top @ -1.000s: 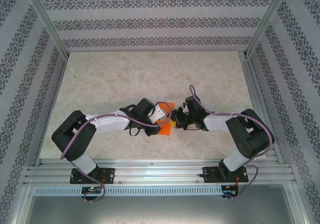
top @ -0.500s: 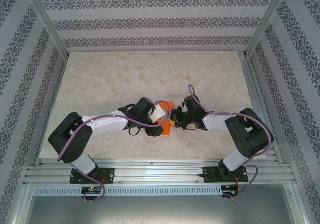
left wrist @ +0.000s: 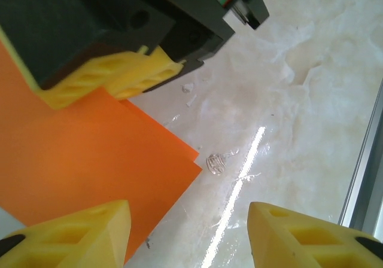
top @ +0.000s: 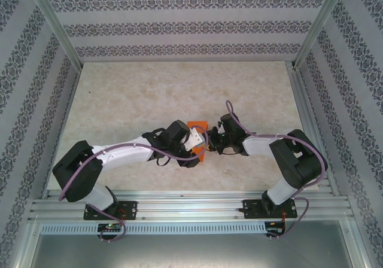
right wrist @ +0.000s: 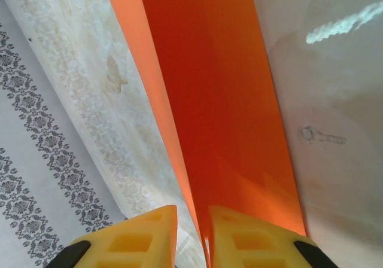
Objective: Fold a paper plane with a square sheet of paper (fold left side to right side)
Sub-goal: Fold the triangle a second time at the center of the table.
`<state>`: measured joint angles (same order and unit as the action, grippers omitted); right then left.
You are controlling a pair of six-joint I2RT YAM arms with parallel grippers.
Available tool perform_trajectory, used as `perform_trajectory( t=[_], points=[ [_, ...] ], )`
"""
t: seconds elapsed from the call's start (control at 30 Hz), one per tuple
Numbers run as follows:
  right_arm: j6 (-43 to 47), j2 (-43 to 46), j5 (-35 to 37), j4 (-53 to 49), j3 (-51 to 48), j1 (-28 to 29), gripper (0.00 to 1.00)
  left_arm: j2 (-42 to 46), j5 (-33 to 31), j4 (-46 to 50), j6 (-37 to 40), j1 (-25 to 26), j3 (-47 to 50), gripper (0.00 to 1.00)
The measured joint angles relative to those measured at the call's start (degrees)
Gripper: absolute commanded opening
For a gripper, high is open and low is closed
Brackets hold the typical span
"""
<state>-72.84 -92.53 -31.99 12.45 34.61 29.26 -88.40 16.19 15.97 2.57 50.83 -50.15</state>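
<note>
The square sheet of paper [top: 197,126] is bright orange and lies folded in two layers on the table between both grippers. In the left wrist view the paper [left wrist: 90,154] shows two offset corners. My left gripper [left wrist: 188,235] hovers open over its corner, one fingertip [left wrist: 90,232] above the paper and the other above bare table. My right gripper [right wrist: 192,235] is closed to a narrow gap on the paper [right wrist: 221,100], whose folded edge runs between the fingers. Its yellow fingers [left wrist: 119,76] press on the sheet's far edge. From above, the left gripper [top: 197,147] and right gripper [top: 210,143] nearly touch.
The table [top: 149,94] is pale marble-patterned, boxed in by patterned walls and aluminium posts. A metal rail [left wrist: 365,160] runs along the right edge of the left wrist view. The arm bases stand on the near rail [top: 191,205].
My left gripper has opened and let go of the paper, and its arm has stretched a little to the right. The right jaws have narrowed slightly on the paper's edge.
</note>
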Motion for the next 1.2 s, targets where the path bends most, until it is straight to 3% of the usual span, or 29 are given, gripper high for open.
perform_trajectory(
  t=[0.37, 0.77, 1.07, 1.2],
  points=[
    [0.0, 0.0, 0.0, 0.0, 0.3, 0.0, 0.21, -5.0, -8.0, 0.5, 0.1, 3.0, -1.8, 0.56],
    [0.1, 0.0, 0.0, -1.0, 0.3, 0.0, 0.21, -6.7, -11.0, 0.3, -0.4, 3.4, -3.0, 0.19],
    [0.9, 0.0, 0.5, -2.3, 0.3, 0.0, 0.22, -6.6, -10.9, 0.3, -0.5, 3.3, -3.6, 0.0],
    [2.3, 0.2, 1.0, -3.9, 0.3, 0.0, 0.3, -6.4, -10.6, 0.4, -0.5, 3.1, -3.6, 0.0]
  ],
)
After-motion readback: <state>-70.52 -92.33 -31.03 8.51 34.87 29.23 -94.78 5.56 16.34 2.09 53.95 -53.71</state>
